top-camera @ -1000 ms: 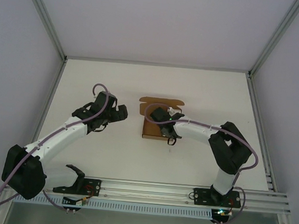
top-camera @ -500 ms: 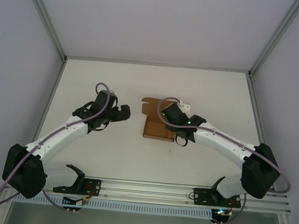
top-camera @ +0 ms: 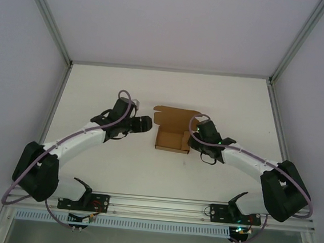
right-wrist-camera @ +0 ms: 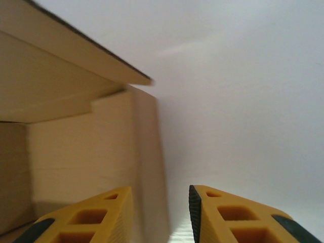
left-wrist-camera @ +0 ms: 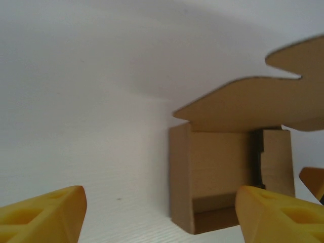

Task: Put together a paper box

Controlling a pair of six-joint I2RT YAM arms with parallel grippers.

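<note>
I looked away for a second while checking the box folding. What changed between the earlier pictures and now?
The left claw moved right, close to the left side of the box. The right claw drew back from over the box and is now at its right wall. No grip is visible. The box stayed put, with its lid flap open at the back.
</note>
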